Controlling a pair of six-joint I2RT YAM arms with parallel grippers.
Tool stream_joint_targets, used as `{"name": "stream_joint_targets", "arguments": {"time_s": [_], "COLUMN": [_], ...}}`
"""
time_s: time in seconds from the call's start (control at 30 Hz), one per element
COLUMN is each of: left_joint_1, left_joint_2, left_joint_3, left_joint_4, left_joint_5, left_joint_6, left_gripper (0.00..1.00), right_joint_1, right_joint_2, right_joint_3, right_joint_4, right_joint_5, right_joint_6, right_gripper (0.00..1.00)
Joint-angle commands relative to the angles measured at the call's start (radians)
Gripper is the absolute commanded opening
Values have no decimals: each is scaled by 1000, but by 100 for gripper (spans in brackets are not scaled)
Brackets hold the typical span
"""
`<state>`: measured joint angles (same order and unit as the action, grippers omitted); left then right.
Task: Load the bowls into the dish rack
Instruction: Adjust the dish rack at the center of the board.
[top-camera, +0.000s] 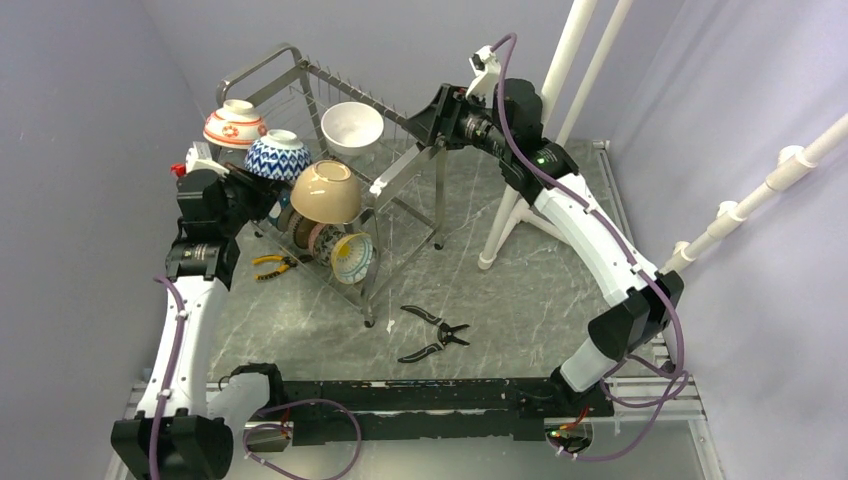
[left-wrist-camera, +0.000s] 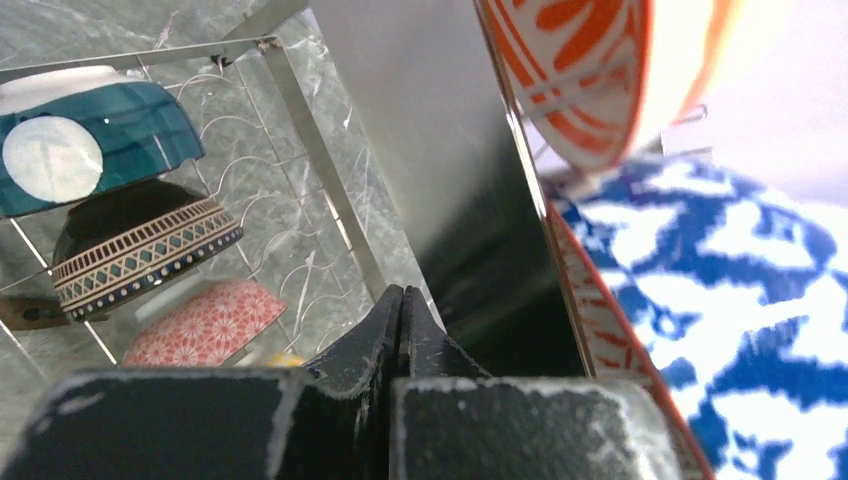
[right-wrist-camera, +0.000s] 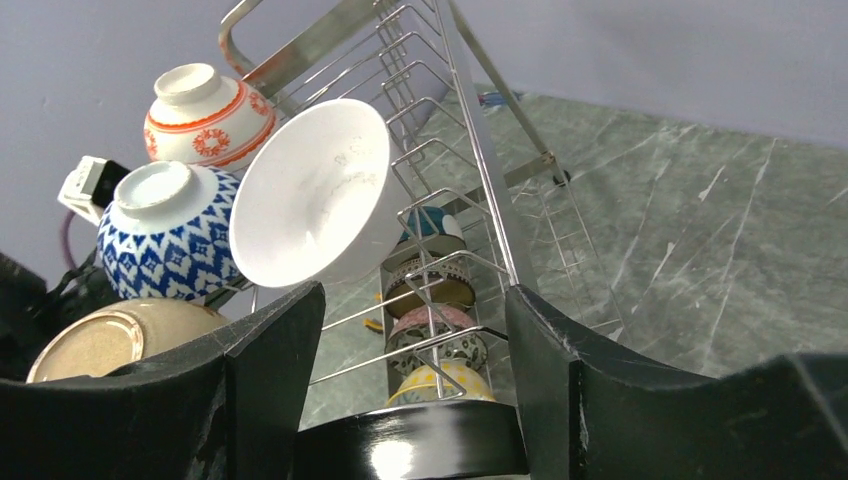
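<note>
The steel dish rack (top-camera: 256, 68) stands at the back left. Its upper tier holds a red-patterned bowl (top-camera: 235, 125), a blue-white zigzag bowl (top-camera: 278, 155), a plain white bowl (top-camera: 352, 127) and a tan bowl (top-camera: 326, 192). Its lower tier holds several patterned bowls, the nearest yellow and teal (top-camera: 350, 257). My left gripper (top-camera: 268, 198) is shut and empty at the rack's left side, under the blue-white bowl (left-wrist-camera: 740, 300). My right gripper (top-camera: 420, 125) is open and empty at the rack's upper right edge, facing the white bowl (right-wrist-camera: 315, 190), with rack wires (right-wrist-camera: 480, 130) between its jaws.
Black pliers (top-camera: 435, 335) lie on the marble table in front of the rack. Yellow-handled pliers (top-camera: 272, 265) lie beside the left arm. White pipes (top-camera: 545, 120) stand behind the right arm, and more (top-camera: 760, 190) at the right. Walls close in on both sides.
</note>
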<state>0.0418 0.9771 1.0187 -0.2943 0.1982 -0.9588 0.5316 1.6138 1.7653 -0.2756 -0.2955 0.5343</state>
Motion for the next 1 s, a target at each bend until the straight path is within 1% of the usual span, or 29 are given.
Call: {"name": "stream_joint_targets", "arguments": {"time_s": [0.0, 0.13, 0.37, 0.57, 0.67, 0.97], "left_joint_1": [60, 112, 205, 248, 274, 356], "left_joint_2": [26, 68, 182, 251, 290, 436], "left_joint_3": [6, 38, 125, 184, 209, 305], "left_joint_4": [168, 191, 263, 287, 340, 382], "left_joint_5": [133, 190, 340, 409, 457, 558], "left_joint_6": [-63, -68, -86, -88, -103, -97], "left_gripper": [3, 3, 3, 3, 3, 3], "right_joint_1": [25, 26, 48, 74, 86, 126], "right_joint_2": [-50, -53, -36, -23, -21, -28], "right_joint_3": [-67, -78, -83, -85, -87, -104], "right_joint_4": [-138, -138, -121, -109, -107, -91], "right_joint_5": [-179, -191, -231, -251, -259, -275], "right_joint_6": [52, 49, 56, 58, 61, 74], "right_gripper": [67, 67, 67, 66, 66, 66]}}
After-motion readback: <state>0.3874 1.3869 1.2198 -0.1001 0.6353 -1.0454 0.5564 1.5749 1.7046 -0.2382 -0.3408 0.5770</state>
